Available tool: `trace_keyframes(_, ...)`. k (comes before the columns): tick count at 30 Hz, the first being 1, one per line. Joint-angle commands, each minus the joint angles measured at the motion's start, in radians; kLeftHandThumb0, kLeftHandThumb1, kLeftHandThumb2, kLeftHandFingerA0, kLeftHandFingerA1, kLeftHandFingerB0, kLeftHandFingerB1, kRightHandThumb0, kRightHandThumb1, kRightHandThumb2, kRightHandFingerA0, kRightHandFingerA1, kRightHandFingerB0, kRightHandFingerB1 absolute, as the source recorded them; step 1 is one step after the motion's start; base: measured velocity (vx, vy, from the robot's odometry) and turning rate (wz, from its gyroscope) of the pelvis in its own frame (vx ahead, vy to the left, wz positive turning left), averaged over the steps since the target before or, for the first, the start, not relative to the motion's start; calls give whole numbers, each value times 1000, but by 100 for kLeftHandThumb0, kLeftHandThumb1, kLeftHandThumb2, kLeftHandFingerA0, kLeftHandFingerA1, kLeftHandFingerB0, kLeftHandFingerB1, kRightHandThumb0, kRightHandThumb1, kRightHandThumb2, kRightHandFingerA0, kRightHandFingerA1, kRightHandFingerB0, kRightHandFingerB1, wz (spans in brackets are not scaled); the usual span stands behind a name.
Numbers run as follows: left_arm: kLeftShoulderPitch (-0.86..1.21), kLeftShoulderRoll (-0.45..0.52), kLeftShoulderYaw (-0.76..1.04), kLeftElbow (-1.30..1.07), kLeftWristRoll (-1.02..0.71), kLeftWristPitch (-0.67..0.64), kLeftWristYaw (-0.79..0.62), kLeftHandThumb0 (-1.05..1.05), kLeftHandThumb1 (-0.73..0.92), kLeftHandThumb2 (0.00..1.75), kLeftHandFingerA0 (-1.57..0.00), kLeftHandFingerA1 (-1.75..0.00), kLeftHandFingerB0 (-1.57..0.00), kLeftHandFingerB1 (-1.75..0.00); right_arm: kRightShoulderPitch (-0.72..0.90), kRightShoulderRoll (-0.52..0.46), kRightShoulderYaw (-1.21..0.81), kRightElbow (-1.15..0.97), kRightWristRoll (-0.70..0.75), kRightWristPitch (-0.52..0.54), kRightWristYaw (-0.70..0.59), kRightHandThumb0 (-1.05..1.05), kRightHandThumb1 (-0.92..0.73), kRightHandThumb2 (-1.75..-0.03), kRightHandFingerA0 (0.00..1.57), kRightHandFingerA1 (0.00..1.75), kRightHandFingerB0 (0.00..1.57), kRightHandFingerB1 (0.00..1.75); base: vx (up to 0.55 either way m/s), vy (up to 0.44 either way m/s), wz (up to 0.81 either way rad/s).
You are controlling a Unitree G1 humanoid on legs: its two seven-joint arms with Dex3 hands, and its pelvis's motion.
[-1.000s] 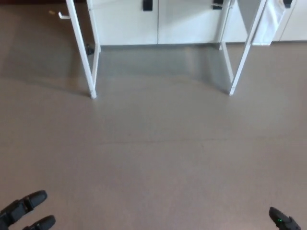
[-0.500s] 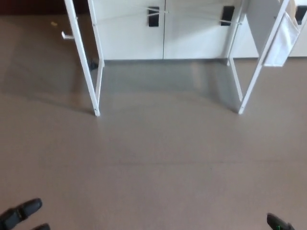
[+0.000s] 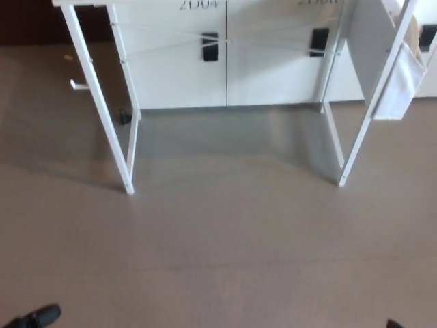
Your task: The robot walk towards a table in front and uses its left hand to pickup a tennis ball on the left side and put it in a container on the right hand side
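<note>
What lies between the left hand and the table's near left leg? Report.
Nothing but bare floor separates the left hand and near left table leg, per the head view.

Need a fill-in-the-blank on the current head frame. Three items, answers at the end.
1. The table legs are ___ in colour.
2. The white cabinet behind the table carries ___ handles.
3. The robot's left hand shows only at the picture's bottom ___ corner.

Missing words: white; black; left.
</note>
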Motion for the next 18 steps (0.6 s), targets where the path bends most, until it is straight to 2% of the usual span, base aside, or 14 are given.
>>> trace_keyframes(1,-27,18,4,-7,13,-16,17,30,24,83,-29,-64,-28,-60,-39,0,-6,-22,17,50,2,-32,-60,-67,1,42,0,26,411,107,-33)
trace_keyframes(2,-30,20,8,-8,4,-8,12,30,27,85,-30,-64,-27,-61,-43,3,-9,-19,22,52,3,-34,-64,-59,0,48,0,32,414,110,5)
trace_keyframes(3,-31,24,11,-10,-6,-2,2,30,27,85,-30,-64,-27,-61,-48,8,-13,-15,30,55,5,-34,-64,-59,0,48,0,32,259,159,12)
trace_keyframes(4,-27,28,17,-14,-11,4,0,42,35,64,-34,-66,-36,-61,-42,14,-13,-9,35,50,6,-35,-63,-59,0,48,0,30,237,111,3)
trace_keyframes(10,-41,49,15,-18,-4,17,-2,38,38,60,-32,-64,-33,-58,-72,24,-23,61,26,10,-9,-38,-59,-63,0,51,0,31,200,5,9)
trace_keyframes(14,-53,46,16,-39,-17,42,11,40,39,63,-30,-64,-31,-58,-74,24,-27,58,31,13,-1,-34,-62,-59,0,47,0,29,216,-129,5)
trace_keyframes(15,-52,46,15,-34,-17,40,8,41,38,63,-31,-64,-32,-58,-69,24,-28,63,28,6,-4,-34,-57,-68,2,44,0,24,359,-304,52)
trace_keyframes(16,-48,44,15,-36,-17,44,10,42,37,64,-32,-65,-32,-59,-62,24,-28,63,26,3,-4,-34,-62,-60,0,50,0,33,343,-299,27)
trace_keyframes(17,-42,42,15,-41,-18,52,14,42,37,64,-32,-65,-32,-59,-54,24,-28,63,25,-1,-4,-34,-62,-60,0,50,0,33,223,-228,1)
trace_keyframes(18,-39,42,14,-44,-17,56,15,42,37,65,-32,-65,-32,-59,-45,27,-27,57,20,3,-11,-38,-54,-75,1,49,0,32,164,-152,-8)
